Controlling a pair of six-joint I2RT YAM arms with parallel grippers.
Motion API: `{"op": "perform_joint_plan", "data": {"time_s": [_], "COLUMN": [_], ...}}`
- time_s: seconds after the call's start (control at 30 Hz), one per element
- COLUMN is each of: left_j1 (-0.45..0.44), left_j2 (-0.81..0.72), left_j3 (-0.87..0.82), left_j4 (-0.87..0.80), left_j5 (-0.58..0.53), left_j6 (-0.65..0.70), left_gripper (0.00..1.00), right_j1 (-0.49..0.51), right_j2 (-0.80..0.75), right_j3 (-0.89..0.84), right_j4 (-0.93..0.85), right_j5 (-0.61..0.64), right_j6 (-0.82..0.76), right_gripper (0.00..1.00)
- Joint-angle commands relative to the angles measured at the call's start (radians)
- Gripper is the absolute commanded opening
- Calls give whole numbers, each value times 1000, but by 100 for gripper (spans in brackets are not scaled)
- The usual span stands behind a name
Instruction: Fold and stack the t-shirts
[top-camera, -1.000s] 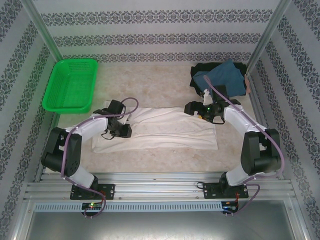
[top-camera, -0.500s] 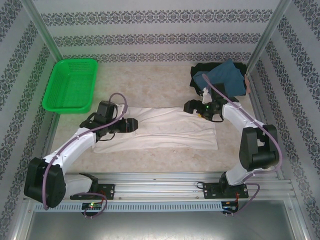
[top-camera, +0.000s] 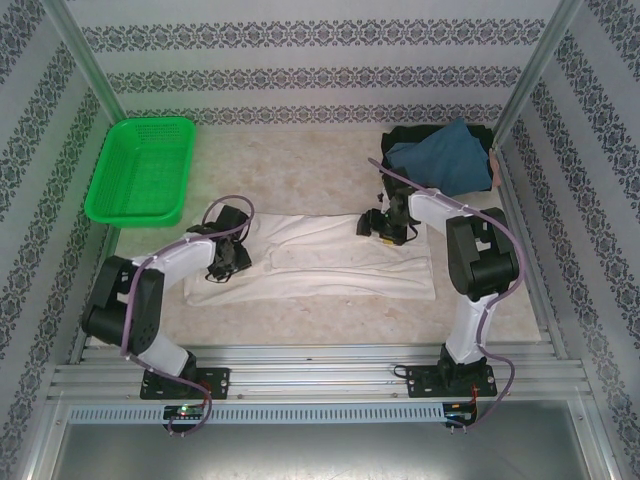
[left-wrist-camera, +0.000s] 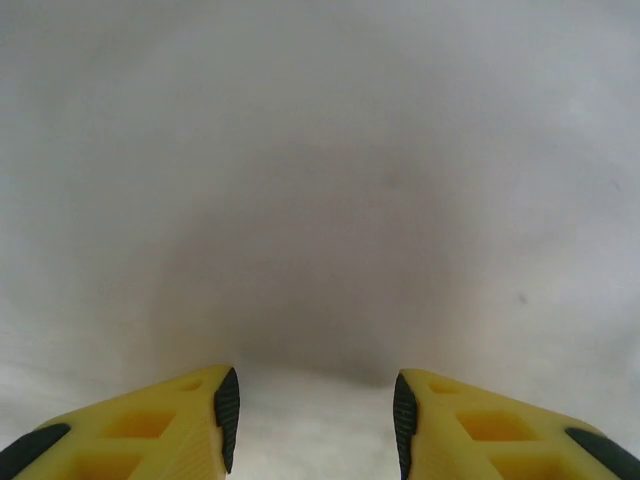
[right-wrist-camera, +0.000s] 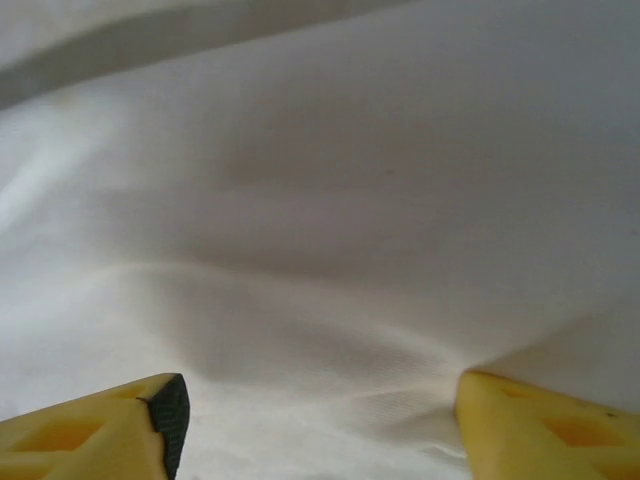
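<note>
The table (top-camera: 300, 170) bears a green basket (top-camera: 146, 121), white t-shirt (top-camera: 330, 255), dark shirts (top-camera: 445, 160).

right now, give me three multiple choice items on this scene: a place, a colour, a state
1. Where is the green basket? A far left B far right C centre
2. What colour is the spread-out t-shirt? A black B white C red
3. The right gripper is: A shut on the basket B shut in the air C open on the t-shirt
Answers: 1 A, it sits in the far left corner. 2 B, its cloth is plainly white. 3 C, its fingers stand apart against the cloth.
</note>
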Motion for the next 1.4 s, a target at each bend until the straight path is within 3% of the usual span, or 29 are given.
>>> {"op": "perform_joint_plan", "data": {"time_s": [0.0, 0.17, 0.37, 0.7, 0.97, 1.23, 1.37], "left_j1": [26, 81, 112, 111, 105, 104, 105], "left_j2": [94, 278, 491, 829, 1086, 1268, 1301], "left_j3": [74, 192, 470, 942, 1359, 1696, 1716], "left_j4": [-7, 43, 51, 9, -142, -151, -35], "left_j5": [-119, -94, -42, 142, 356, 468, 511], "left_j6": [-12, 75, 227, 368, 334, 277, 230], "left_gripper": [46, 43, 43, 47, 46, 49, 51], "right_j1": [17, 45, 115, 357, 561, 633, 651], "right_j2": [-4, -27, -78, -207, -196, -126, -140], "right_j3": [-49, -111, -145, -217, -231, -204, -208], "right_j4": [-37, -22, -73, -157, -66, 59, 103], "right_j5": [111, 150, 196, 312, 295, 256, 240], "right_j6": [71, 155, 260, 535, 794, 886, 916], "right_gripper": [67, 65, 65, 70, 70, 69, 70]}}
